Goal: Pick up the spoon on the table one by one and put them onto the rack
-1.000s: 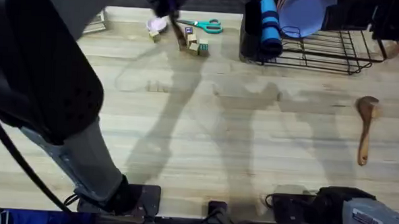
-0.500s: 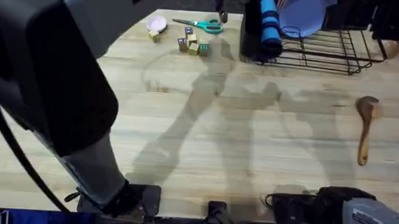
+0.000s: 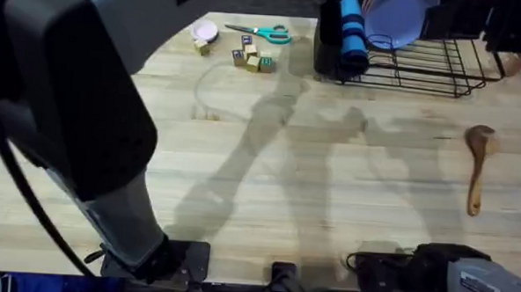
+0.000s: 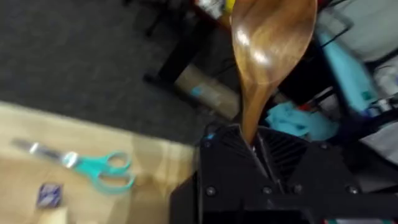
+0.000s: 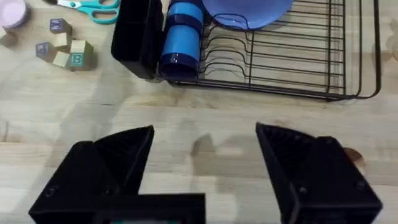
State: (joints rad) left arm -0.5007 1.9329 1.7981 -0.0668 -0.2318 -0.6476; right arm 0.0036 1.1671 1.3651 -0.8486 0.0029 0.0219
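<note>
One brown wooden spoon (image 4: 271, 43) stands bowl-up in my left gripper (image 4: 254, 144), which is shut on its handle, above the floor beyond the table's far edge. My left arm (image 3: 68, 111) looms large and dark at the left of the overhead view. The other spoon (image 3: 477, 164) lies on the table (image 3: 329, 184) at the right, handle toward the front. The black wire rack (image 3: 427, 65) (image 5: 292, 62) stands at the far right with its black utensil holder (image 3: 327, 43) (image 5: 135, 37) on its left end. My right gripper (image 5: 205, 171) hangs open over bare table in front of the rack.
A blue cup (image 3: 352, 31) (image 5: 182, 37) and a purple plate (image 3: 394, 15) sit in the rack. Teal scissors (image 3: 264, 32) (image 4: 93, 168), several small blocks (image 3: 251, 59) (image 5: 65, 53) and a pink disc (image 3: 205, 30) lie at the far edge.
My left gripper carried the spoon rightward along the far edge, from over the blocks toward the utensil holder, and passed out of the overhead view's top. The right spoon has not moved.
</note>
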